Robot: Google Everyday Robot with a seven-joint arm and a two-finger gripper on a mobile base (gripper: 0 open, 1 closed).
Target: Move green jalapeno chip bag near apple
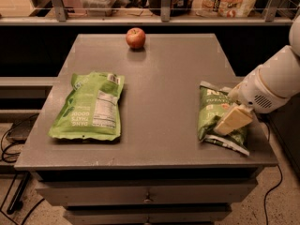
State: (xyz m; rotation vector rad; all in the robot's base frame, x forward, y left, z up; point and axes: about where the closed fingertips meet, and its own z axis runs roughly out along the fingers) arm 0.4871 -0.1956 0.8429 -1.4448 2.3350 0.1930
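Showing the gripper (233, 119), a pale cream wedge at the end of a bulky white arm (274, 81), reaching in from the right over a grey table (164, 88). Leaving the gripper's state, spread or closed, impossible to tell from this angle.

Placing the green jalapeno chip bag (211, 111) directly under the gripper, touching it or nearly so. Extending up and to the left of the gripper, with the bag's lower right corner poking out below it, close to the table's front right corner. Presenting the bag as dark green and crinkly, lying flat, with white lettering at its top end and a whitish seam along its bottom edge.

Setting the apple (135, 38) — small, round, red with a yellowish patch — far up and to the left of the gripper, near the table's back edge, well apart from the bag.

Showing a larger lime-green pouch (89, 108) with a white nutrition label, lying flat well to the left of the gripper.
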